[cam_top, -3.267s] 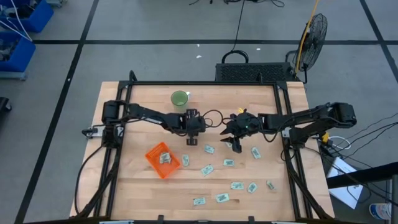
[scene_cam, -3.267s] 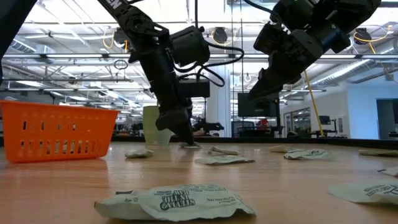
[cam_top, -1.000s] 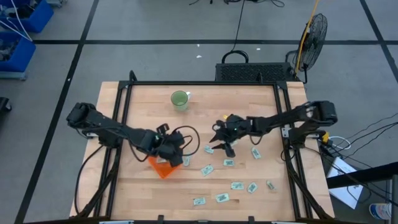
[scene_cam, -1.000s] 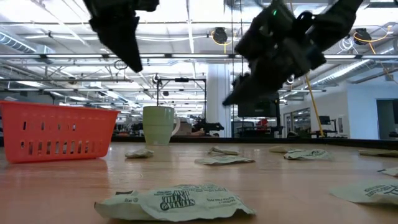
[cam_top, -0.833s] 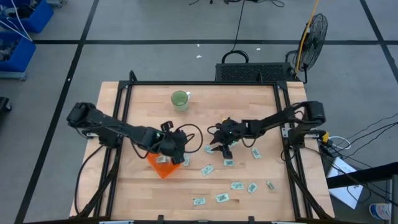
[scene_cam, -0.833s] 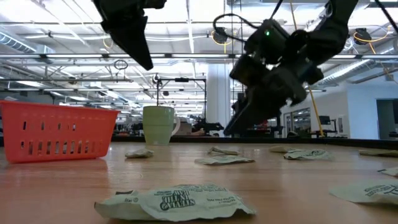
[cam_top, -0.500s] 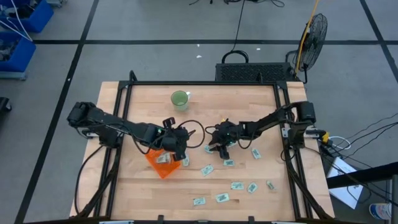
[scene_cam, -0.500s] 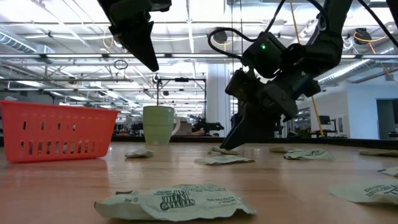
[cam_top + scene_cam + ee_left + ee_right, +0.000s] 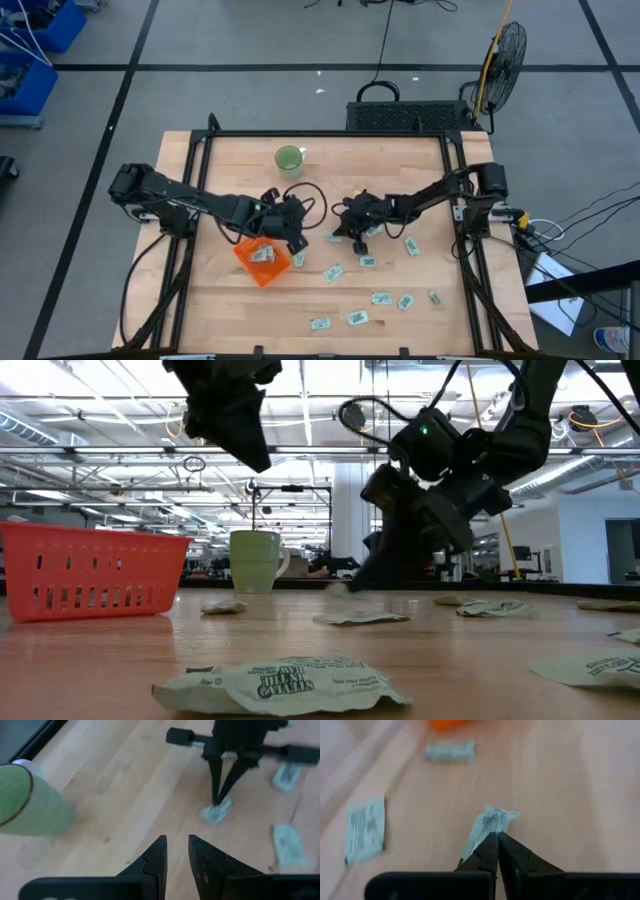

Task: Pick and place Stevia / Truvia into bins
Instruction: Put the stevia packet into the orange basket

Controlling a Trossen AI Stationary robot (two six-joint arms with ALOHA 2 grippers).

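Several pale green-and-white Stevia sachets (image 9: 381,298) lie flat on the wooden table. Some sit in the orange bin (image 9: 245,250), which stands left of centre and also shows as the orange bin (image 9: 90,570). My right gripper (image 9: 343,236) is down at the table's middle, shut on one sachet (image 9: 492,822). My left gripper (image 9: 300,222) hangs above the bin's far right corner. Its fingers (image 9: 156,857) stand a little apart with nothing between them. My right gripper pinches one end of the sachet (image 9: 487,834) between its two fingertips, coming from above and slanting toward the table's left. The sachet's free end (image 9: 504,814) points away from the fingers. I cannot tell whether it still lies on the wood.
A round light-green cup (image 9: 288,158) stands near the table's far edge, behind the left gripper. Loose sachets are scattered over the near right part of the table, one sachet (image 9: 298,258) right beside the bin. A black frame (image 9: 450,140) borders the table.
My right gripper has gone toward the table's left and down onto a sachet, then shut on it. My left gripper has drifted from above the bin toward the right and far edges, its finger gap unchanged.
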